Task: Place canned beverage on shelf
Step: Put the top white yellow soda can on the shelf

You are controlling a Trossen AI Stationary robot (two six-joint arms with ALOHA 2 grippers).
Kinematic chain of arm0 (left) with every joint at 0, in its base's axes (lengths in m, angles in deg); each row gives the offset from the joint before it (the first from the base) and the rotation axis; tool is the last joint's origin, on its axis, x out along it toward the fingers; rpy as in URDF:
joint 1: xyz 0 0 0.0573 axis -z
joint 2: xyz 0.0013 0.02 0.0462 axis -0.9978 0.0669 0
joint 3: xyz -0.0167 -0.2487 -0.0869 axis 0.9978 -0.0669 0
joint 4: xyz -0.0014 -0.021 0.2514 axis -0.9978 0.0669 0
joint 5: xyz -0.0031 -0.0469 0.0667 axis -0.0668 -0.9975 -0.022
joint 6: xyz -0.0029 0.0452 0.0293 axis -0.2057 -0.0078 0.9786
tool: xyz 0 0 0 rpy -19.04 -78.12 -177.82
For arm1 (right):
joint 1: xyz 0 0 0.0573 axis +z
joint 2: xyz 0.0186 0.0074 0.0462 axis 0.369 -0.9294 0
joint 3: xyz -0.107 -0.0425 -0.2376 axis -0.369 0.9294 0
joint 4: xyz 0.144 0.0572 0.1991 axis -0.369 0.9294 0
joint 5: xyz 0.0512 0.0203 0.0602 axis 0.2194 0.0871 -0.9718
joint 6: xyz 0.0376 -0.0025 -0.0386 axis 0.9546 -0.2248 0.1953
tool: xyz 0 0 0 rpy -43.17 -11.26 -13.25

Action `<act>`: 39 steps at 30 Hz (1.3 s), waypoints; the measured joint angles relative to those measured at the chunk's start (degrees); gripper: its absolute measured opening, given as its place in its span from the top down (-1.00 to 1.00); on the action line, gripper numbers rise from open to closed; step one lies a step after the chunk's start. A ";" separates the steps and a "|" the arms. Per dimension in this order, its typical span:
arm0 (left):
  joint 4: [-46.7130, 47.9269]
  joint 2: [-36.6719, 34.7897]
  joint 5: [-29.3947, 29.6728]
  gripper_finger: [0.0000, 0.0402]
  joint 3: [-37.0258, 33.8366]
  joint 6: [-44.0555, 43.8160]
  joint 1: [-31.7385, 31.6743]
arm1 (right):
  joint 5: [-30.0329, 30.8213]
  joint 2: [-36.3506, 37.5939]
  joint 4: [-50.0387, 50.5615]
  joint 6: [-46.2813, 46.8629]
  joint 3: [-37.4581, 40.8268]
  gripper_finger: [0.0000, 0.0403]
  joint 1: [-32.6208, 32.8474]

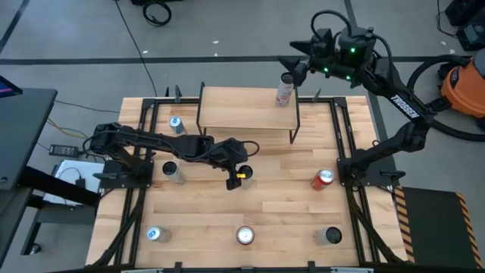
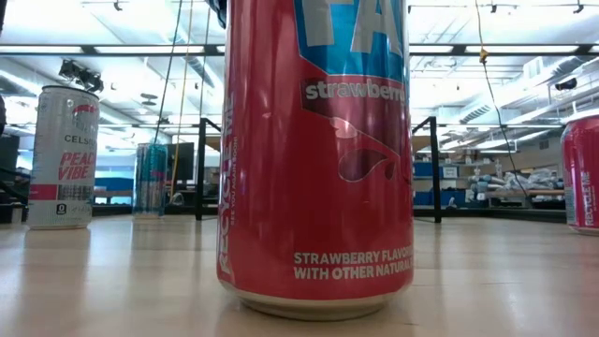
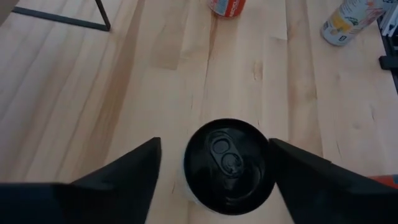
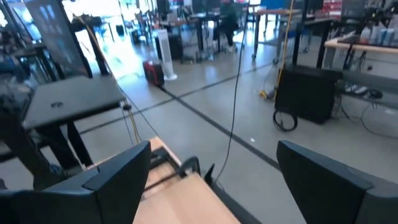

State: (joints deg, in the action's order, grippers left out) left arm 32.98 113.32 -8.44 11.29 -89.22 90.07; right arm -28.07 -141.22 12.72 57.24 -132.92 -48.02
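High view: the left gripper (image 1: 241, 176) was positioned over a black-topped can (image 3: 229, 163) on the worktop (image 1: 288, 178), fingers (image 3: 124, 177) spread, not gripping. The right gripper (image 1: 297, 61), fingers parted and empty, was held beside a can (image 1: 285, 89) on the shelf (image 1: 242, 110).

Left arm extended low across the table's middle, its left gripper (image 1: 237, 179) pointing down with fingers (image 3: 124, 180) spread apart, one to each side. Right arm raised and folded back at the far edge, its right gripper (image 1: 292, 67) held high with jaws spread wide, nothing between them.
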 joint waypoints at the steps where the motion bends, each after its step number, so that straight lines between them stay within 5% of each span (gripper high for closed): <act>1: 0.06 0.00 -0.02 -0.60 0.00 0.38 -0.03 | 0.00 0.00 -0.50 0.00 0.00 -0.78 0.00; 7: 1.47 0.00 -0.19 -0.96 0.04 0.78 -0.01 | 0.00 0.02 -2.28 0.00 0.00 -0.78 0.00; 39: -1.37 6.67 -0.14 -0.94 0.04 2.45 0.00 | -0.13 0.00 -3.62 0.00 0.00 -0.78 0.00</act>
State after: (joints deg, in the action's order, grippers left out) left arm 31.61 119.98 -8.59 11.34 -86.77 90.07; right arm -28.20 -141.22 9.10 57.24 -132.92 -48.02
